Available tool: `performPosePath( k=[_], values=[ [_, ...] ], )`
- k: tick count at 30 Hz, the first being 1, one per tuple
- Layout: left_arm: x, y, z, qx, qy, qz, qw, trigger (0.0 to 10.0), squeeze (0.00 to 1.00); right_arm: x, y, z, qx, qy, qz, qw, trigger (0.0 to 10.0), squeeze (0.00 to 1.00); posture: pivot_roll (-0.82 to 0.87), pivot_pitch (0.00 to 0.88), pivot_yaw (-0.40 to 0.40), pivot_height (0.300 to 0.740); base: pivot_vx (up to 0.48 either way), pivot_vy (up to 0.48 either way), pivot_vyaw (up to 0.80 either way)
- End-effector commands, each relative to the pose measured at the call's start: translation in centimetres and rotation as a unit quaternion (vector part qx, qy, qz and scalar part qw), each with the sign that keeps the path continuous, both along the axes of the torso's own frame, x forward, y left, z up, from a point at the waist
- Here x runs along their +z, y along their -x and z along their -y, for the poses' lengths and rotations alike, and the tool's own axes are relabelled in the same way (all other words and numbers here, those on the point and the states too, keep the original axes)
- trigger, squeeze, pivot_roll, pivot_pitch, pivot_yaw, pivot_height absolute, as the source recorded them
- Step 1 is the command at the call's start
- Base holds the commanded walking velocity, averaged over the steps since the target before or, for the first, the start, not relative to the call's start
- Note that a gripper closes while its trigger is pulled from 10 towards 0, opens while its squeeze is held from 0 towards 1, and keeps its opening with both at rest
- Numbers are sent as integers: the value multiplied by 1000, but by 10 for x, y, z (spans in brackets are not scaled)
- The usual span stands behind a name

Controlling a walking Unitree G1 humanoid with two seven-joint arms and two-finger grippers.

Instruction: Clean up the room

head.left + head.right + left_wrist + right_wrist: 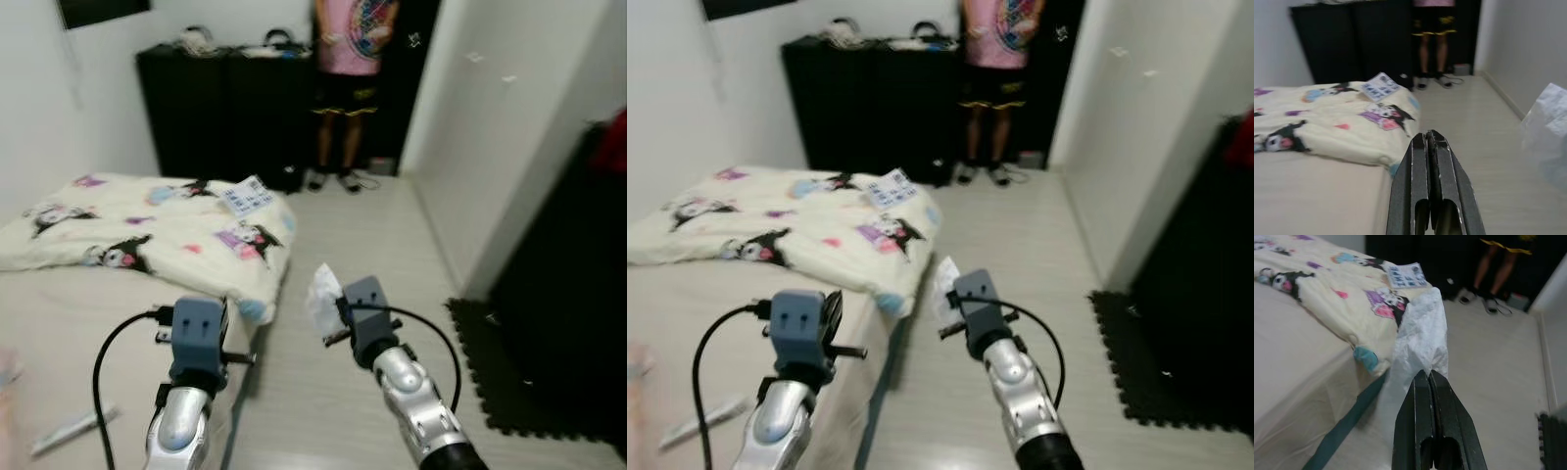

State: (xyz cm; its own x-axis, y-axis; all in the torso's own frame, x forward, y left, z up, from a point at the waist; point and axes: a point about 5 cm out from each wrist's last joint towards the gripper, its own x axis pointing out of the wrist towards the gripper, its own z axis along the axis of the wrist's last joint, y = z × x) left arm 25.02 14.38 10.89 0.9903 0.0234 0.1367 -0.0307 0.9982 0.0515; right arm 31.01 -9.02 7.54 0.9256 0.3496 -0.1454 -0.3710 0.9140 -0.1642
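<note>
Beside the bed [59, 323], right tool [1428, 378] pinches seemingly upright tissue [1420, 340].

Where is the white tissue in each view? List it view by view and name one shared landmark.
Left eye view: tissue at lower centre, at the right gripper.
Right eye view: tissue at centre, over the floor beside the bed.
Left wrist view: blurred tissue at the right edge.
Right wrist view: tissue at centre, in the shut fingers.
Shared landmark: the patterned blanket.
</note>
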Motion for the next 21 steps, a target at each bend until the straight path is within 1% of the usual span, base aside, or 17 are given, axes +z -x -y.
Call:
performPosePath(
  k=[1,21],
  values=[
    [-1,0,0,1,-4,-5,1000,10000,0,-2,0,4,-5,5,-5,1000,10000,0,3,0,-14,740,0,0,-800],
    [-1,-1,-3,0,-3,-7,1000,10000,0,-5,1,4,-12,5,-10,1000,10000,0,5,0,-3,740,0,0,-800]
  ],
)
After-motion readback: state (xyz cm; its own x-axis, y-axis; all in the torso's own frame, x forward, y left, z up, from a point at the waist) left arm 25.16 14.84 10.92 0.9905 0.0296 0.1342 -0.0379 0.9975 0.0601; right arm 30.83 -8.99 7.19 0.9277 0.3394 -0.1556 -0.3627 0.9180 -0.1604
